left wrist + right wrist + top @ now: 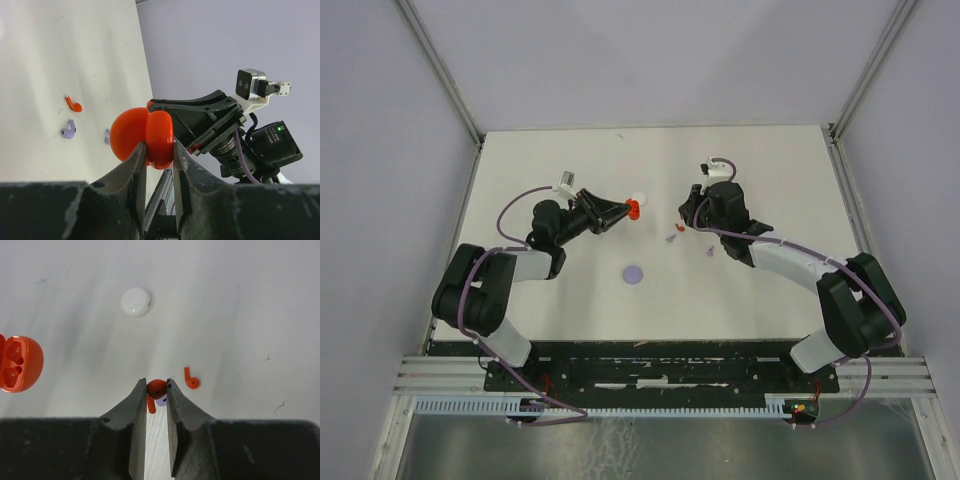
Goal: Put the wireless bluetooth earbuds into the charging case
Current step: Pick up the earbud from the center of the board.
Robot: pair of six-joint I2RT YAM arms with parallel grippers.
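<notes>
Left jaws tight on red case (142, 137), right jaws on red earbud (156, 387), table (800, 170) edges far.

Lighting: we record even, diffuse brightness from overhead; the white table (760, 290) reads nearly washed out. Shadows: soft and faint on that surface. Glare: we note a mild sheen on the red case (135, 135). Focus: nearest foreground in wrist views slightly soft.

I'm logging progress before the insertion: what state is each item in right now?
red case: open, empty, held by left gripper
white case: shut, on table
red earbud: pinched by right gripper
second red earbud: loose on table
purple earbud: loose on table
purple disc: flat on table
</notes>
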